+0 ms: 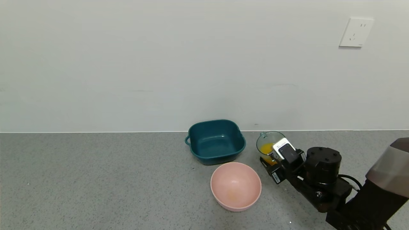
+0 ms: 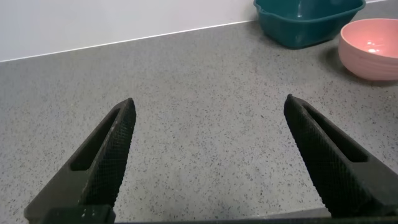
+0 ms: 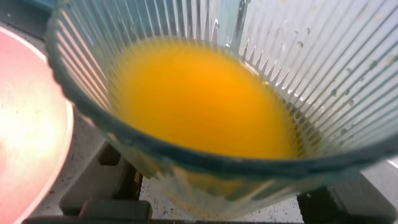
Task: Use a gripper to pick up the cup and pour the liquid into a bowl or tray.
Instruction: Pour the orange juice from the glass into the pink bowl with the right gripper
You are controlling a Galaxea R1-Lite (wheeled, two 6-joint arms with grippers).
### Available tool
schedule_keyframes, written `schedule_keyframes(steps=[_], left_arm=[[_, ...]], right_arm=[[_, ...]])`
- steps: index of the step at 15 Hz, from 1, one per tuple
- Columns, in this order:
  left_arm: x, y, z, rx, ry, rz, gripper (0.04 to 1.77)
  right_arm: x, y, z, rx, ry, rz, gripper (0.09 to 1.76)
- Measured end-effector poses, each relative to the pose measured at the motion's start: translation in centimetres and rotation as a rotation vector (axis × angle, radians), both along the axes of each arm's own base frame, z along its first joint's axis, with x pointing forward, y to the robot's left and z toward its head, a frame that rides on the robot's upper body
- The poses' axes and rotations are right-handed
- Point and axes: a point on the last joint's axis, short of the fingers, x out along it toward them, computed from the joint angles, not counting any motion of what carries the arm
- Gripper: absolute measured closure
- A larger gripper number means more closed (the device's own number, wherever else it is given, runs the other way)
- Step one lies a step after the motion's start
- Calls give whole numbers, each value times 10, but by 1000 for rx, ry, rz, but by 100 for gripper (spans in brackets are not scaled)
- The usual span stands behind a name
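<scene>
Grey speckled countertop (image 1: 96, 179) runs wall to wall. Plain off-white wall (image 1: 159, 64) behind it, evenly lit. White power socket (image 1: 356, 32) high on far right.

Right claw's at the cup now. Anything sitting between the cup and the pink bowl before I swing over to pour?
Nothing visible. The cup stands just right of the pink bowl, with only bare counter between. The teal basin sits behind the bowl, off that path.

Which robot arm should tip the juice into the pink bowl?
The right. Its pincer is already around the cup of juice beside the pink bowl; the left pincer is open over bare counter.
</scene>
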Motion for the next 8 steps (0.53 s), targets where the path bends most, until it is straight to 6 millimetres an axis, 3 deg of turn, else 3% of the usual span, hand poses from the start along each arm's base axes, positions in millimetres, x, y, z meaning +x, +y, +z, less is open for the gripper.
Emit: schedule_keyframes(steps=[8], left_arm=[[0,0,0,0,0,0,9]], right_arm=[[-2,3,-7,-86,5,16,50]])
